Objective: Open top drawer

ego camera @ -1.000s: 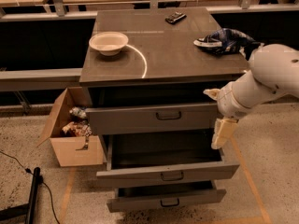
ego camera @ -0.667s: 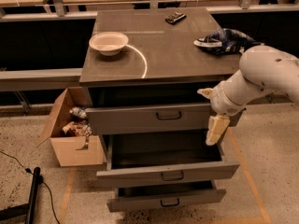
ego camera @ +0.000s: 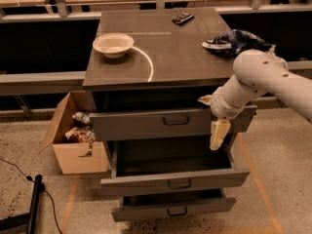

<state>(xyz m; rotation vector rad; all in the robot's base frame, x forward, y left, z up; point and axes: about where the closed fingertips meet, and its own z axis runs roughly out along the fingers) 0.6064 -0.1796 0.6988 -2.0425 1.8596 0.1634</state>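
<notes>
Three grey drawers sit in one cabinet, all pulled out to some degree. Nearest the camera, bottom drawer (ego camera: 146, 209) is out a little, with a dark bar (ego camera: 34, 204) and black cable (ego camera: 19, 172) on the speckled floor at the view's lower left. Above that, middle drawer (ego camera: 136, 183) is out the furthest and its dark inside is exposed. Next up, top drawer (ego camera: 131, 126) has the tallest front with a dark bail handle (ego camera: 175, 120) at centre; it stands only slightly proud of the cabinet, with a dark gap showing behind its front under the worktop. The gripper (ego camera: 219, 135) hangs down at a tilt at the right-hand part of that front, well right of the handle; its cream tip dips below the front's lower edge, over the open middle drawer. The jaws are wide open, and contact with the panel is unclear. The white arm (ego camera: 258, 69) enters from the view's right edge, bends at a bulky joint level with the worktop, then slopes down-left to the wrist against the drawer front. A cardboard box (ego camera: 78, 157) with mixed clutter sits on the floor beside the cabinet's left side. On the cabinet top (ego camera: 185, 48), a pale bowl (ego camera: 113, 44) is front-left, a dark crumpled bag (ego camera: 233, 40) is at the right edge behind the arm, and a small dark device (ego camera: 182, 18) lies at the back.
</notes>
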